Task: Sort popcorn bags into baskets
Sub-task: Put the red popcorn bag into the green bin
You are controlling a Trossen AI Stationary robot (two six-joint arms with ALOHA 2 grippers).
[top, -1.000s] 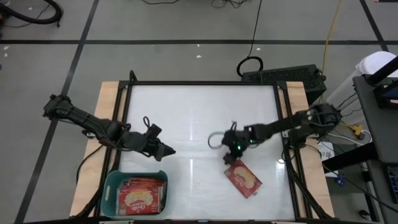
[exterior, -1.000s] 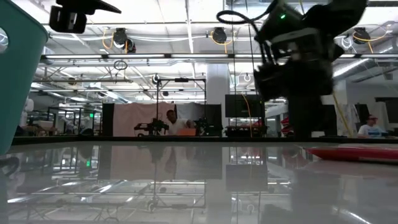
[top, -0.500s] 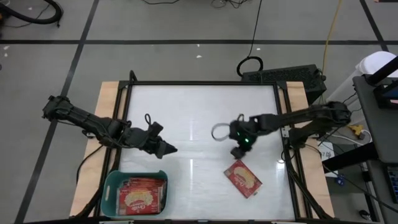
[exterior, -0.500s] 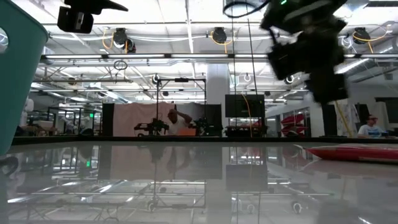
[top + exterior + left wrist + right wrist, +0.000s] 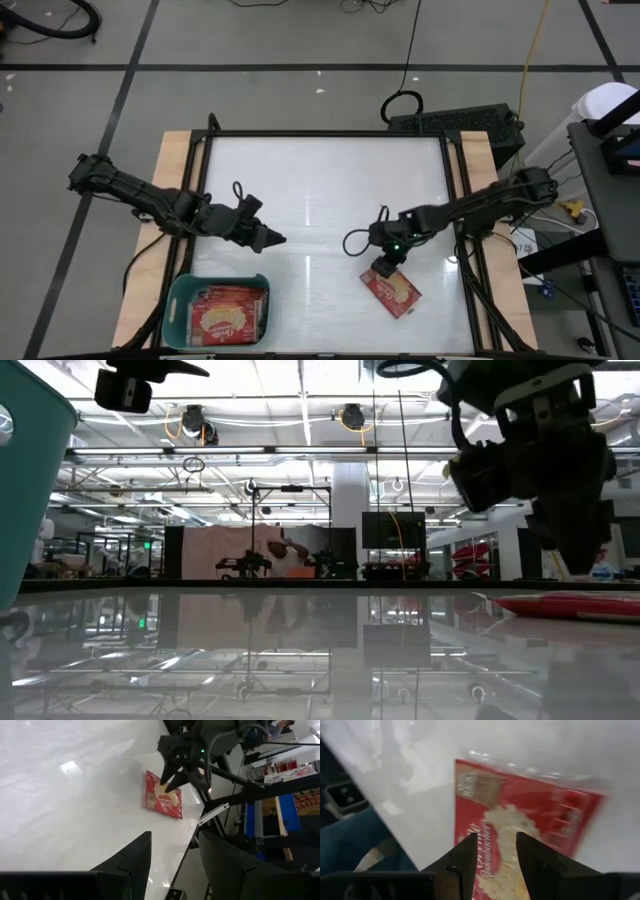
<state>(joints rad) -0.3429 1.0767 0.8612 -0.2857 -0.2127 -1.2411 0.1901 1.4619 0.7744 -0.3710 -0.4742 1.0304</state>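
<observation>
the right hand [image 5: 386,266] hangs just over the near end of the one loose popcorn bag [image 5: 392,287], which lies flat on the white bench [image 5: 320,190], well apart from the teal basket [image 5: 181,300] at the front left corner. its two fingers [image 5: 465,857] stand a little spread with nothing between them, pointing down at the bag's printed face. the bag is thin and flat against a slick top, so the fingers may skate over it or push it along instead of getting under an edge; it already lies near the bench's front right side and a shove could send it toward the rim. a pinch on loose wrapping alone could slip in the carry to the basket, where other bags [image 5: 229,311] already lie. the left hand [image 5: 272,240] waits above the open bench just behind the basket, fingers part-spread and empty
</observation>
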